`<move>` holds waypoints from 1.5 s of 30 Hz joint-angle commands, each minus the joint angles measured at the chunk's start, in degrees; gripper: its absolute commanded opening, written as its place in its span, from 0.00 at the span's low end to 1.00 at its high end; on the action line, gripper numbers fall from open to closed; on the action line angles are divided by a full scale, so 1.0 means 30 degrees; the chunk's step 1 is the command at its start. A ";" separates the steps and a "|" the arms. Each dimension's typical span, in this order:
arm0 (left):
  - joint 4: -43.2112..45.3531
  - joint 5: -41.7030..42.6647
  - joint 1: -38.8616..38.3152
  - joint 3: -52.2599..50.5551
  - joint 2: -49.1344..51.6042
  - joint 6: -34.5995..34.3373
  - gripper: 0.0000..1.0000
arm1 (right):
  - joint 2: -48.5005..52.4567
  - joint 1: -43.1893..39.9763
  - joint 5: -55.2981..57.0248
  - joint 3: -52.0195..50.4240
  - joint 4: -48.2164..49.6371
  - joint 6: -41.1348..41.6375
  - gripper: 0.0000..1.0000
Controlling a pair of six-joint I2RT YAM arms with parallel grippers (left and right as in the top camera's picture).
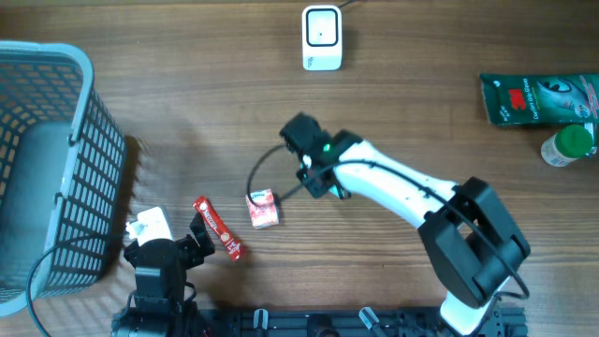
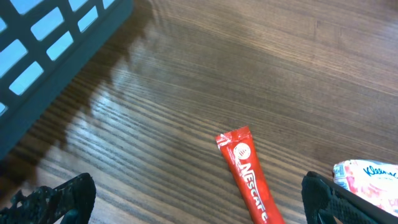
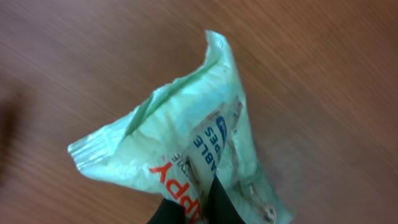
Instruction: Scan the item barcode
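- Our right claw (image 3: 200,200) is closed down almost fully, its two dark fingers pinching the near edge of a pale green wipes packet (image 3: 186,143).
- In the right wrist view the packet is crumpled and rises away from the fingers. It carries orange and blue lettering, and the brown table (image 1: 187,94) is blurred behind it.
- From overhead we see a small red-and-white packet (image 1: 263,208) just off the right claw's tips, near the middle of the table. It is not the same packet as the one in our right claw.
- Our left claw (image 2: 199,204) stands wide open at the near edge of the table and has hold of nothing.
- A red Nescafé stick (image 2: 247,175) lies flat on the table between the left claw's fingers, touching neither.
- The white barcode scanner (image 1: 321,37) sits at the far edge of the table, well apart from the right claw.
- A grey-blue plastic basket (image 1: 94,187) stands at the left side.
- A green pouch (image 1: 538,98) and a green-capped bottle (image 1: 568,147) lie at the far right, near each other.
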 commanded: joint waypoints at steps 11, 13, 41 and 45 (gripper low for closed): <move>0.0036 0.0168 -0.0102 -0.0007 -0.0102 -0.0036 1.00 | -0.0270 -0.3905 -3.1124 0.4605 -0.1974 1.7136 0.04; 0.0036 0.0168 -0.0102 -0.0007 -0.0102 -0.0036 1.00 | -0.0401 -0.4379 -3.1816 0.4605 -0.2579 1.7915 0.04; 0.0036 0.0168 -0.0102 -0.0007 -0.0102 -0.0036 1.00 | -0.0656 -1.1970 -2.0640 0.4488 -1.1169 0.4116 0.04; 0.0036 0.0168 -0.0102 -0.0007 -0.0102 -0.0036 1.00 | -0.0656 -0.9923 -0.8947 0.4488 -0.3534 0.8524 0.05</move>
